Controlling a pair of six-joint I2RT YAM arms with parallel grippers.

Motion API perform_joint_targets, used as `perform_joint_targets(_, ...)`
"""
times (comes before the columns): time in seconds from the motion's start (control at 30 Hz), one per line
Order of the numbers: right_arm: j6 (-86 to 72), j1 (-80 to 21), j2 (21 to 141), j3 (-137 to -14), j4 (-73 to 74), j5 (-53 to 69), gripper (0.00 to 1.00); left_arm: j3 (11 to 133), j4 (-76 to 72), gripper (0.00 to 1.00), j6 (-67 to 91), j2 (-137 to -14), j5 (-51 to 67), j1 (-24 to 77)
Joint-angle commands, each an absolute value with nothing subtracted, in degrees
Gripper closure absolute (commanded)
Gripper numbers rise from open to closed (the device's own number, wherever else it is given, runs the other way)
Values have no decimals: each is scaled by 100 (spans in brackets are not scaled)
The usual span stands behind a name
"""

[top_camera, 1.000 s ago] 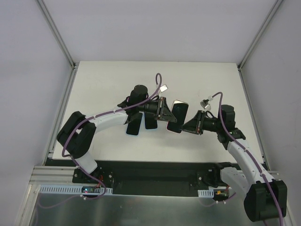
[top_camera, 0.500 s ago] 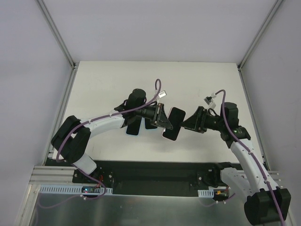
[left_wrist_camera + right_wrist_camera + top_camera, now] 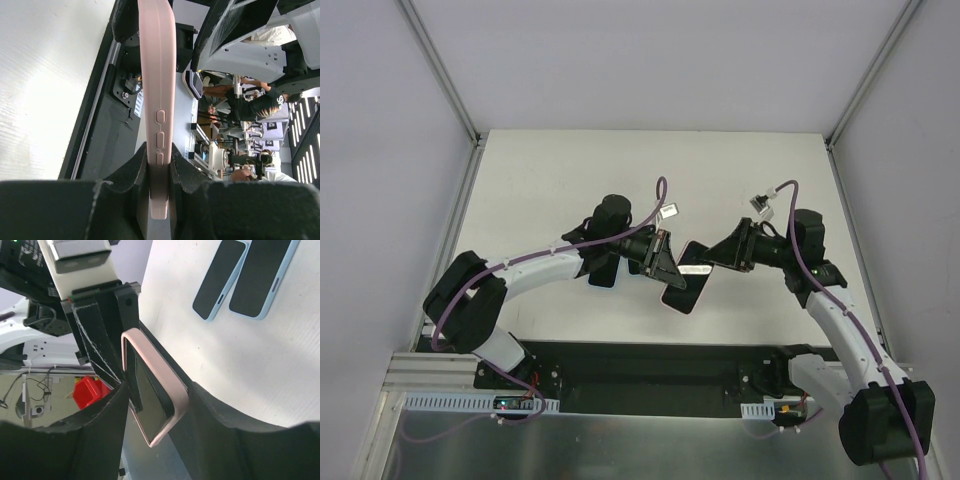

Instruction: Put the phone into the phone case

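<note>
My left gripper [image 3: 665,262] is shut on a pink phone case [image 3: 685,285] and holds it above the table at the middle. In the left wrist view the case [image 3: 156,75] stands edge-on between my fingers [image 3: 192,175], its side buttons showing. A dark phone [image 3: 150,395] lies inside the pink rim [image 3: 167,372]. My right gripper [image 3: 718,255] is open at the case's upper right corner. Its jaws straddle that corner [image 3: 159,387]; one finger [image 3: 215,420] touches the case's back, and a gap shows on the screen side.
Two more phones in light blue cases [image 3: 220,277] [image 3: 262,277] lie flat on the white table, partly hidden under the left arm [image 3: 603,272] in the top view. A black rail [image 3: 640,365] runs along the table's near edge.
The left gripper has carried the pink case toward the near edge and tilted it. The right gripper has let go of the case's right edge and moved up to its upper right corner.
</note>
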State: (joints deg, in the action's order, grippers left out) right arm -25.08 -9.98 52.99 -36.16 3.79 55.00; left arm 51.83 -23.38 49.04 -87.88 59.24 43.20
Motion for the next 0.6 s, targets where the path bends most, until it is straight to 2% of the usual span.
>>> perform_joint_targets(0.0, -2751, -1037, 5335, -3542, -272, 5775, 50, 5177, -2856, 100, 4825, -8718, 6240, 4386)
perform_joint_targets(0.03, -2760, -1028, 5318, -3525, -281, 5766, 53, 5151, -2856, 100, 4808, -8719, 6223, 4394)
perform_joint_targets(0.13, -2760, -1028, 5282, -3498, -290, 5731, 79, 5168, -2568, 100, 4633, -8771, 5987, 4394)
perform_joint_targets(0.17, -2768, -1028, 5256, -3507, -281, 5704, 91, 5211, -2088, 100, 4371, -8789, 5890, 4386)
perform_joint_targets(0.23, -2769, -1028, 5203, -3524, -229, 5652, 99, 5221, -1943, 100, 4254, -8815, 5740, 4395)
perform_joint_targets(0.37, -2550, -1028, 5203, -3717, 368, 5502, 98, 5422, -1407, 100, 3983, -8929, 5547, 4412)
perform_joint_targets(0.4, -2479, -1028, 5203, -3779, 430, 5528, 93, 5432, -1380, 100, 3981, -8930, 5563, 4412)
perform_joint_targets(0.43, -2487, -1020, 5186, -3788, 457, 5581, 76, 5432, -1415, 100, 3999, -8930, 5590, 4412)
perform_joint_targets(0.53, -2514, -1028, 5107, -3806, 466, 5783, 58, 5484, -1494, 100, 4095, -8895, 5695, 4412)
perform_joint_targets(0.57, -2522, -1028, 5054, -3806, 457, 5905, 56, 5528, -1494, 100, 4104, -8877, 5739, 4421)
